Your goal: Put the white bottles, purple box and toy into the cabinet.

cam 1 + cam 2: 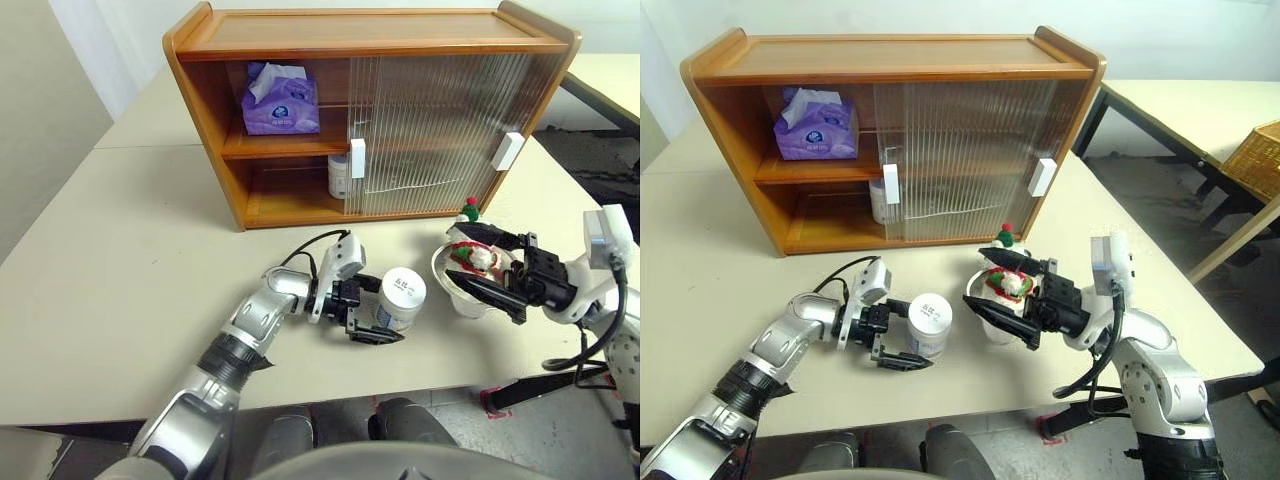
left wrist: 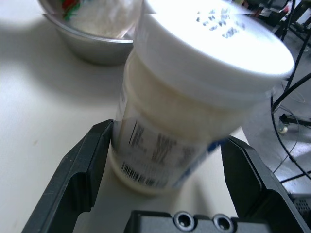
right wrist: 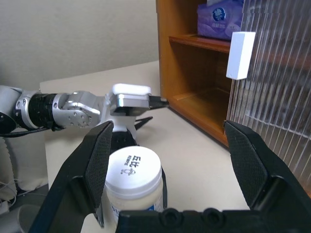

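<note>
Sitting on the wooden cabinet's (image 1: pixel 300 145) shelf, the lavender tissue box (image 1: pixel 281 100) is done; one squat white jar (image 1: pixel 339 176) stands below. The left gripper (image 1: pixel 383 322), jaws wide, brackets the second white jar (image 1: pixel 401 299) on the worktop (image 1: pixel 120 250); the right gripper (image 1: pixel 492 267), jaws wide and empty, spans the plush snowman (image 1: pixel 470 255) in its metal dish (image 1: pixel 445 272).

white bottle (image 3: pixel 132 171) lid print (unreadable), barcode label

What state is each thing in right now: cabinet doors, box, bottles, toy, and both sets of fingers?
cabinet: left side open, doors slid right.
purple box: on the upper shelf.
first white bottle: on the lower shelf, partly behind a door.
second white bottle: upright on the table, lid on.
toy: in the metal dish.
left gripper: fingers open around the second bottle.
right gripper: fingers open.
</note>
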